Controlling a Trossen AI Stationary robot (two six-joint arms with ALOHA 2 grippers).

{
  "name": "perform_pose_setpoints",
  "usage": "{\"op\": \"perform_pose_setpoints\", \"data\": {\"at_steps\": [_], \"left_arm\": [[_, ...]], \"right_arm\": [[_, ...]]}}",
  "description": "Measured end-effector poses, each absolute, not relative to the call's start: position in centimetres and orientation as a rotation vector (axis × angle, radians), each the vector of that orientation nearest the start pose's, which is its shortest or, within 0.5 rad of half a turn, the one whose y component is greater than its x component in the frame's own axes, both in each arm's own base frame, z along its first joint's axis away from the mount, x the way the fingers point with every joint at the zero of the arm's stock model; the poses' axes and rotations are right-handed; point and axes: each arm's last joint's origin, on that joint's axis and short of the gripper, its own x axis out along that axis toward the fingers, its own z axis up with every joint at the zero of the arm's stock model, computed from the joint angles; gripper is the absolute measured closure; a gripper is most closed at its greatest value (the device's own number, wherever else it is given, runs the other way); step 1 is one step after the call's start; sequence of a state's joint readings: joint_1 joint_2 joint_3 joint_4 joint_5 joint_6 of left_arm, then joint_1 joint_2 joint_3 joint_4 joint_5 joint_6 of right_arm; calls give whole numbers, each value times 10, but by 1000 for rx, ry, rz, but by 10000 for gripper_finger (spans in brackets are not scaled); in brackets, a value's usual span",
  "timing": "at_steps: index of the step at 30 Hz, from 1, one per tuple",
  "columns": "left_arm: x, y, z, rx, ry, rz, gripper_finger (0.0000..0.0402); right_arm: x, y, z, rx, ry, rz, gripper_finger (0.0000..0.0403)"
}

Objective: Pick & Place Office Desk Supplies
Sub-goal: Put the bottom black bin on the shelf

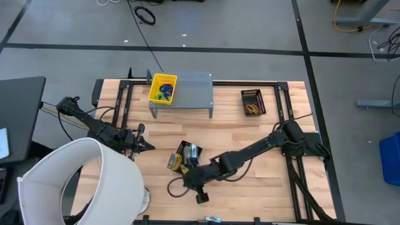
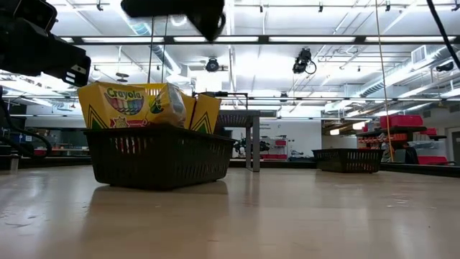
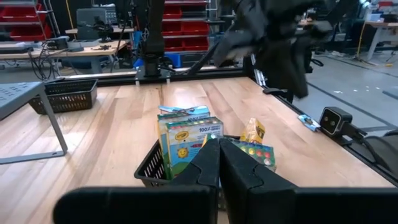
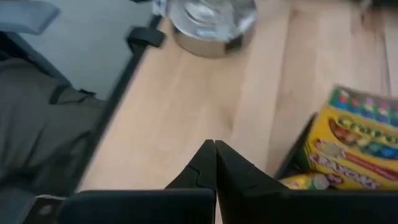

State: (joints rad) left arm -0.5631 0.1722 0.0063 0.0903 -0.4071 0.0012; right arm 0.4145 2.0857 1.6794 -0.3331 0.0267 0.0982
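Note:
A black mesh basket (image 1: 182, 157) near the table's middle holds yellow-and-green crayon boxes (image 3: 186, 138) standing upright, plus a small multicoloured packet (image 3: 256, 151). My right gripper (image 4: 215, 148) is shut and empty. It hangs slanting down above the bare wood just near-side of the basket (image 4: 292, 163). My left gripper (image 1: 150, 146) waits shut and level to the basket's left, pointing at it (image 3: 219, 149). A second black basket (image 1: 253, 102) at the far right holds thin coloured loops.
A yellow basket (image 1: 164, 89) sits on a grey perforated shelf (image 1: 194, 87) at the far middle. A big white cylinder (image 1: 81, 181) covers the near left corner, and its shiny base (image 4: 211, 22) shows beyond my right gripper. Bare wood lies near and right of the middle basket.

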Motion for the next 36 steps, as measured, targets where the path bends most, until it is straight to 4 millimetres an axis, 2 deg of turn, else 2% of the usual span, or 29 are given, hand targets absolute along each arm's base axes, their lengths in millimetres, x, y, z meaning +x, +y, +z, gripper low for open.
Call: {"op": "perform_pose_setpoints", "data": {"at_steps": [5,8,11,26,36], "left_arm": [[95,-47,160,39,69,-153,393],[95,-47,160,36,69,-152,393],[95,-47,160,35,68,-152,393],[95,-47,160,33,69,-152,393],[95,-47,160,33,68,-152,393]], "right_arm": [[438,187,199,-52,813,339,403],[439,189,190,-52,841,340,403],[440,188,185,-52,850,327,403],[431,177,177,-177,935,32,403],[429,169,174,-226,986,-34,403]]}}
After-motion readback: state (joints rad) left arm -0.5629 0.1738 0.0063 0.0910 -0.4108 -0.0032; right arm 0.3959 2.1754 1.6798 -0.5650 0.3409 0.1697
